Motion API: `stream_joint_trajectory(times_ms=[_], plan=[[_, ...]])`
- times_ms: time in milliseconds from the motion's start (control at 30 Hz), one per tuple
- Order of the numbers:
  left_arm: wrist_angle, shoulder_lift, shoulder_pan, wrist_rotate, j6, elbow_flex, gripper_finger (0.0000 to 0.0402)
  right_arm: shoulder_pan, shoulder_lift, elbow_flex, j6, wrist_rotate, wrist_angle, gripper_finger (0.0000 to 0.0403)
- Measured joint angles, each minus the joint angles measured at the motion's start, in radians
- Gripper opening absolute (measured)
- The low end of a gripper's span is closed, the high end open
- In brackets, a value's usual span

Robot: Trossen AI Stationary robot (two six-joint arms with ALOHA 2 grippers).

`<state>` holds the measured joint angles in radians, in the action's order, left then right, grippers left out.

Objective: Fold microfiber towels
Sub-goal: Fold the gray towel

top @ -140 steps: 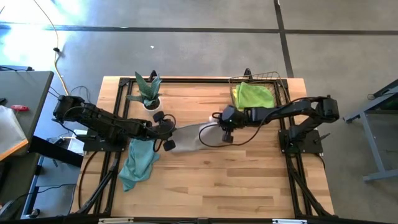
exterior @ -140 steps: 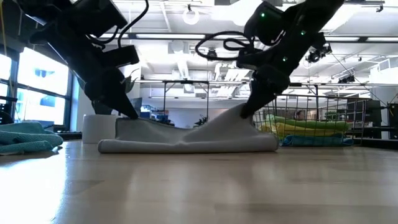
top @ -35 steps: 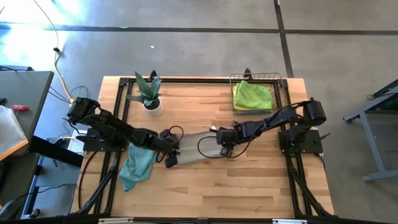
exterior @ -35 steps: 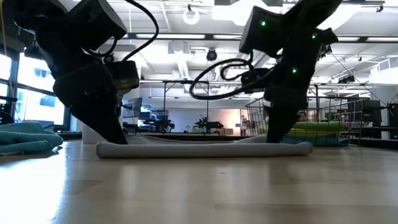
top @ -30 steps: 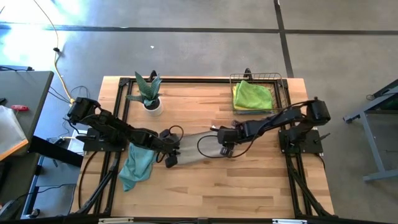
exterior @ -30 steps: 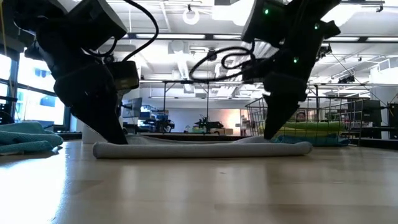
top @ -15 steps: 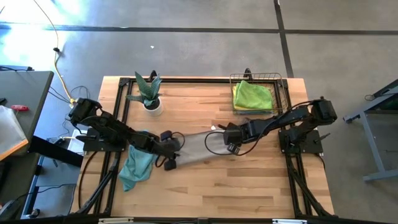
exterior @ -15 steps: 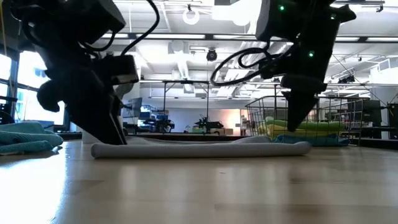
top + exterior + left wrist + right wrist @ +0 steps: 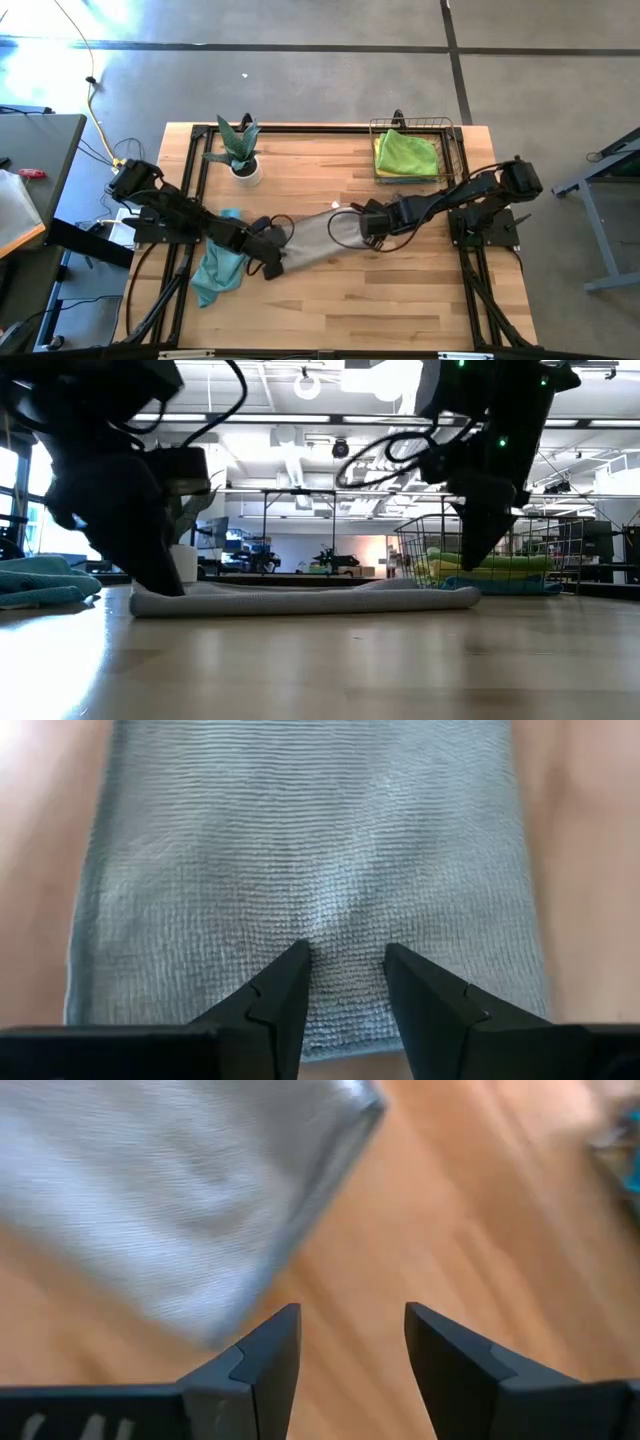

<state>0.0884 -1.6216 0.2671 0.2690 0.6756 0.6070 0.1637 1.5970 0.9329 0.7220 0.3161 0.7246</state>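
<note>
Concrete floor surrounds the wooden worktop (image 9: 400, 300) in the high view, where the grey towel (image 9: 312, 238) lies as a folded strip at frame centre, now slid and slanted toward the lower left compared with half a second ago. The left tool (image 9: 272, 252) sits at its lower-left end, and the right tool (image 9: 372, 226) has drawn back just off its upper-right end. A teal towel (image 9: 218, 268) lies crumpled at left, a lime green towel (image 9: 407, 153) rests in the wire basket (image 9: 448, 128) at upper right, and a potted plant (image 9: 238, 150) stands at upper left. In the low view the grey strip lies flat across mid-frame, its right end shifted leftward, with the right arm lifted clear above it. In the left wrist view the left tool's fingers (image 9: 280, 995) press the cloth, which lies flat and unpinched between partly parted tips. In the right wrist view the right tool stands open and empty over bare wood, the towel's corner in the upper left. That release suggests this fold is laid and the strip is being dragged into place for the next fold.
</note>
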Motion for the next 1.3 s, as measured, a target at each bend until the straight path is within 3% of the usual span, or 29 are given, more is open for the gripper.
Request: stream_joint_trajectory(times_ms=[333, 800, 900, 1100, 1300], plan=[[0.010, 0.001, 0.111, 0.000, 0.135, 0.000, 0.0126, 0.028, 0.006, 0.000, 0.003, -0.027, -0.244, 0.0174], [0.043, 0.001, 0.257, 0.042, 0.281, 0.000, 0.0126, 0.035, 0.127, 0.000, 0.011, -0.021, -0.564, 0.0174], [0.046, 0.001, 0.280, 0.053, 0.304, 0.000, 0.0126, 0.034, 0.127, 0.000, 0.073, -0.039, -0.529, 0.0174], [0.054, 0.000, 0.312, 0.095, 0.343, 0.000, 0.0126, -0.011, 0.129, 0.000, 0.155, -0.126, -0.291, 0.0181], [0.054, 0.000, 0.313, 0.101, 0.347, 0.000, 0.0126, -0.026, 0.109, 0.001, 0.054, -0.207, -0.282, 0.0181]])
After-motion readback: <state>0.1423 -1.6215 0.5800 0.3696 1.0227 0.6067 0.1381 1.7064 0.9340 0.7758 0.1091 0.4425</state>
